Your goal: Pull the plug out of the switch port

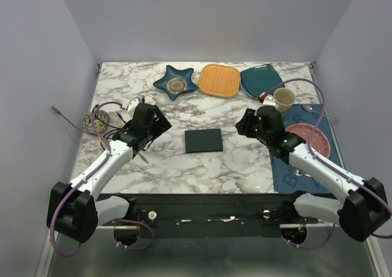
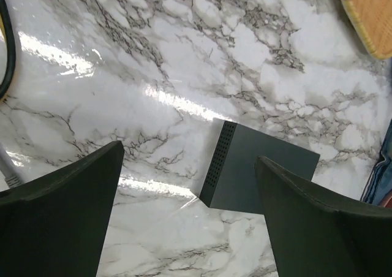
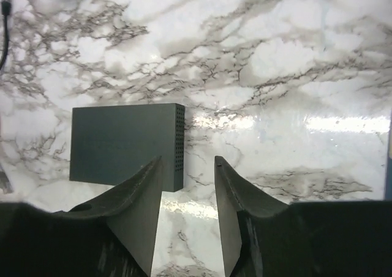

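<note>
The switch (image 1: 203,140) is a flat matte black box lying on the marble table between the two arms. No plug or cable shows in it in any view. The left wrist view shows the switch (image 2: 263,166) with a perforated short side; the right wrist view shows its other perforated side (image 3: 122,139). My left gripper (image 1: 158,125) is to its left, open wide and empty (image 2: 188,153). My right gripper (image 1: 244,125) is to its right, open with a narrow gap and empty (image 3: 188,159), both fingers clear of the switch.
A coil of cables (image 1: 99,119) lies at the table's left edge. A blue star dish (image 1: 175,83), an orange square plate (image 1: 220,79) and a teal plate (image 1: 260,79) line the back. A cup (image 1: 285,98) and a pink plate (image 1: 309,137) on a blue mat (image 1: 294,166) are at the right.
</note>
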